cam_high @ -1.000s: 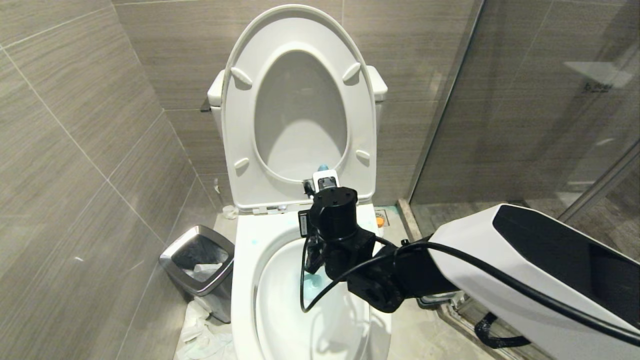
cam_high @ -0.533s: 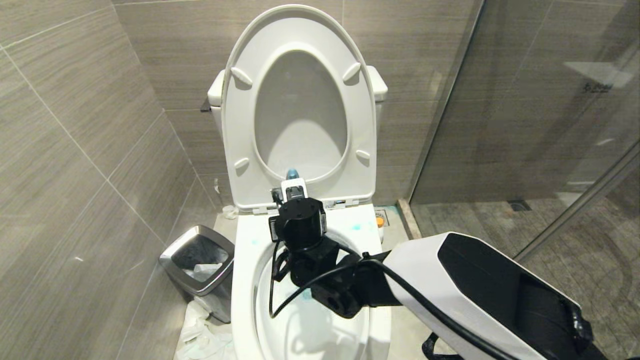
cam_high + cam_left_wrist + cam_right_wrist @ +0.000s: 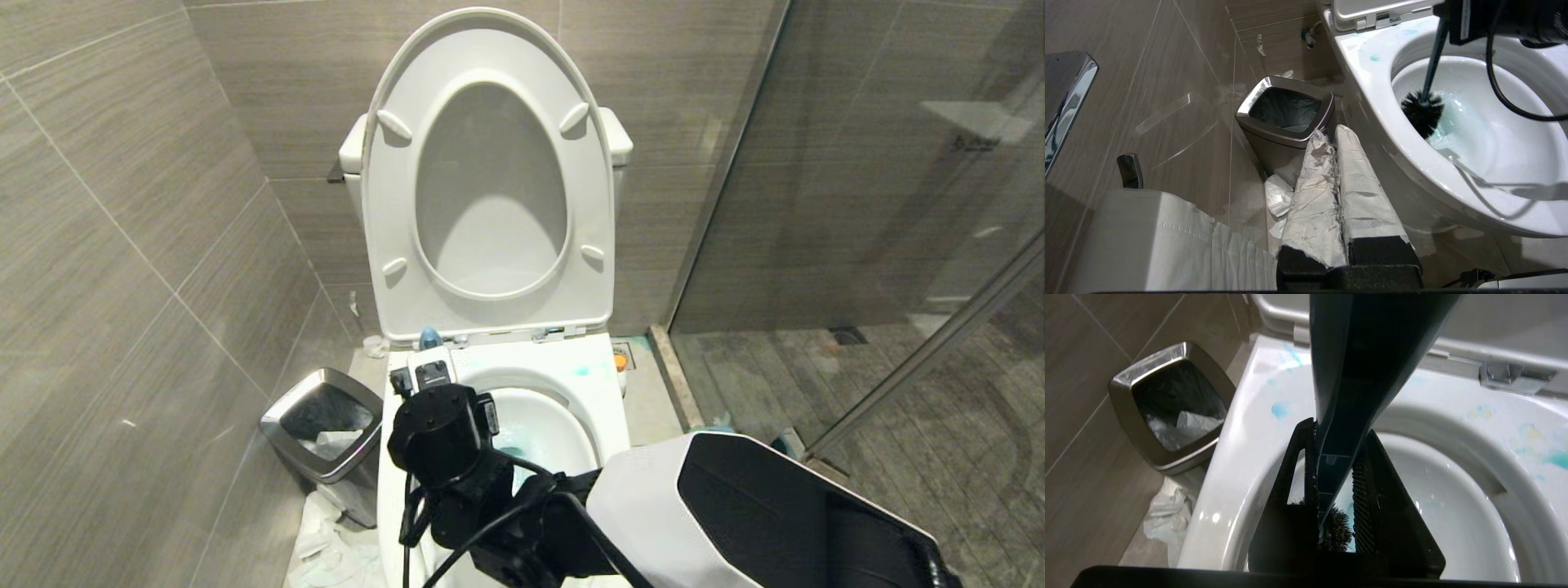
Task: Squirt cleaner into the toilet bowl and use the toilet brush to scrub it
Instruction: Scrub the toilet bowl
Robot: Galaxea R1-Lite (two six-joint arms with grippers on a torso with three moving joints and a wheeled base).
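The white toilet bowl (image 3: 600, 392) stands with seat and lid (image 3: 490, 49) raised. My right gripper (image 3: 1338, 430) is shut on the dark teal handle of the toilet brush (image 3: 1359, 367) and hangs over the bowl's left side, its arm (image 3: 735, 514) reaching in from the right. The handle tip (image 3: 429, 336) pokes up by the rim's back left corner. In the left wrist view the black bristle head (image 3: 1421, 114) presses on the bowl's inner left wall at the bluish water. Cleaner (image 3: 1279, 410) smears the rim pale blue. My left gripper (image 3: 1331, 132), tape-wrapped, is shut and empty, low beside the bowl.
A steel-rimmed waste bin (image 3: 322, 433) with a dark liner stands left of the toilet, crumpled tissue (image 3: 326, 547) on the floor before it. A tiled wall (image 3: 122, 286) closes the left side. A glass shower partition (image 3: 857, 204) closes the right.
My right arm has swung left across the bowl with the brush. The handle tip went from the seat's lower edge to the rim's back left corner. The left arm has not moved.
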